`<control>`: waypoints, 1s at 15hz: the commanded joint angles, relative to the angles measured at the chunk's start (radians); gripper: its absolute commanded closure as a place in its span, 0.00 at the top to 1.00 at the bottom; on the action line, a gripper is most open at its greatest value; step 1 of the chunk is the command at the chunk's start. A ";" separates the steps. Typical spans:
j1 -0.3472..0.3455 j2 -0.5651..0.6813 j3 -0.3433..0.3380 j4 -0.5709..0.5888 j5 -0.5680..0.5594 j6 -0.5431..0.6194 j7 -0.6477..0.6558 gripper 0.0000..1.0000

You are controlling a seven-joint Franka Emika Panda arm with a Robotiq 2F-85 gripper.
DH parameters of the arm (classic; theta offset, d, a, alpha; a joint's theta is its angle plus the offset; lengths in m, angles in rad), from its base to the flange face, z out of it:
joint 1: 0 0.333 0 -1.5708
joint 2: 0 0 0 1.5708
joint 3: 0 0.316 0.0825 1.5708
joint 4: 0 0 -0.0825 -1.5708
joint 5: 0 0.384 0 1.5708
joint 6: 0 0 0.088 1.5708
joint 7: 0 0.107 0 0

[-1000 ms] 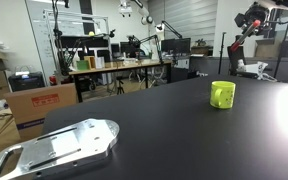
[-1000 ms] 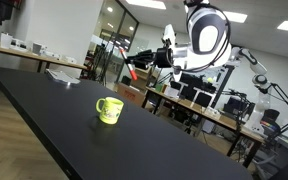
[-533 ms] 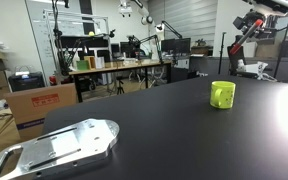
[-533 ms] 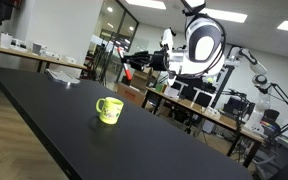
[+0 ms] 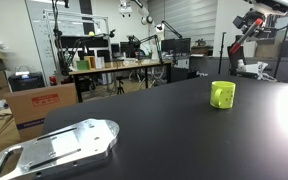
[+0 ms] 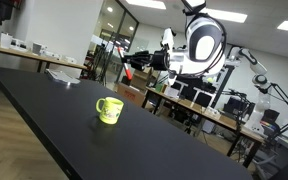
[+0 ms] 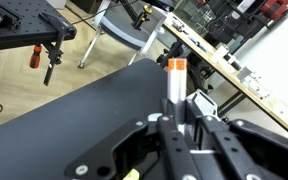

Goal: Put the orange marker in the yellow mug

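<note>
The yellow mug stands upright on the black table and shows in both exterior views. My gripper is shut on the orange marker, a grey barrel with an orange end that points away from the wrist. In an exterior view the gripper hangs high above the table, up and to the right of the mug, with the reddish marker sticking out of it. A sliver of yellow shows at the wrist view's bottom edge.
A large flat silver metal plate lies near the table's front corner. The arm reaches in from beyond the mug. Desks, boxes and lab gear stand behind the black table.
The arm shifted slightly between a second and half a second ago, marker still held. Nothing has moved since; the mug and plate stay put.
</note>
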 commanded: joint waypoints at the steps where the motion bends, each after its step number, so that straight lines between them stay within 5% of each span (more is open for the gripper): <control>1: 0.014 0.043 -0.012 0.043 0.036 -0.037 0.048 0.05; 15: 0.015 0.315 -0.014 0.220 0.214 -0.029 0.286 0.05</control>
